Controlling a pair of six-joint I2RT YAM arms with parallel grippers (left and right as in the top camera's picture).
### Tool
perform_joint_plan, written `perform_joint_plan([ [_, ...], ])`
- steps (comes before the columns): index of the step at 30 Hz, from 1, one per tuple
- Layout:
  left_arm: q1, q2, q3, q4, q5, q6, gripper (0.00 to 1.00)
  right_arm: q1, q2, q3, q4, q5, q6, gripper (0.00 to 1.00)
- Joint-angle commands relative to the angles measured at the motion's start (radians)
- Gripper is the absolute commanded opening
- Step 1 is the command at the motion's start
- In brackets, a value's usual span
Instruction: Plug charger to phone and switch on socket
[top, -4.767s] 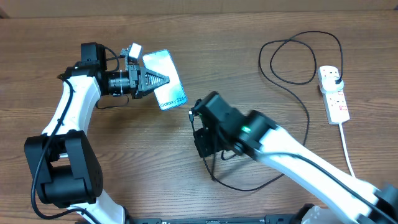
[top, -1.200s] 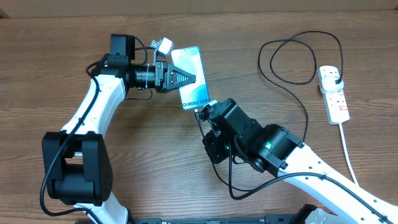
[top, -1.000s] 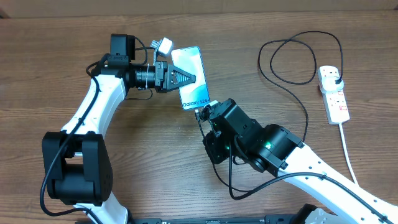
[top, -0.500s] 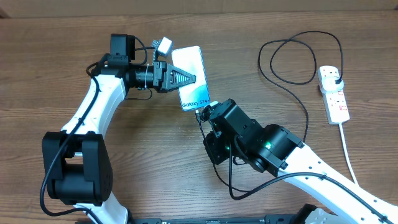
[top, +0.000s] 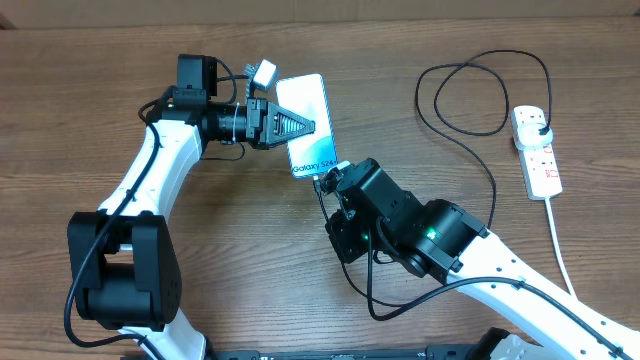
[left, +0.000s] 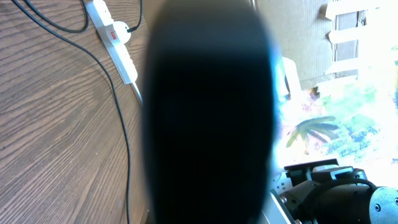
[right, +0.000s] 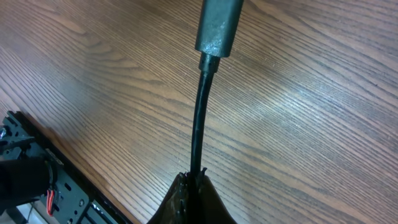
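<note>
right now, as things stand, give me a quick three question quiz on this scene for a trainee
1. True or false: neither arm holds the phone.
2. What do the right arm's jaws pinch? A the phone; B the black charger cable; C the power strip.
3. Fill in: the charger's white plug sits in the white ___.
Key: 1 false, the left arm's jaws grip the phone. 2 B. 3 power strip.
</note>
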Motion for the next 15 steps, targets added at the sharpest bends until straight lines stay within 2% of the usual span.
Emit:
perform_joint_plan([
  [1,0.004,-0.013,0.021,0.004,0.029,0.001,0.04,0.004,-0.001,-0.004,0.006,0.004,0.021,0.04],
  [15,0.004,-0.013,0.021,0.004,0.026,0.033,0.04,0.004,-0.001,-0.004,0.021,0.014,0.022,0.04],
])
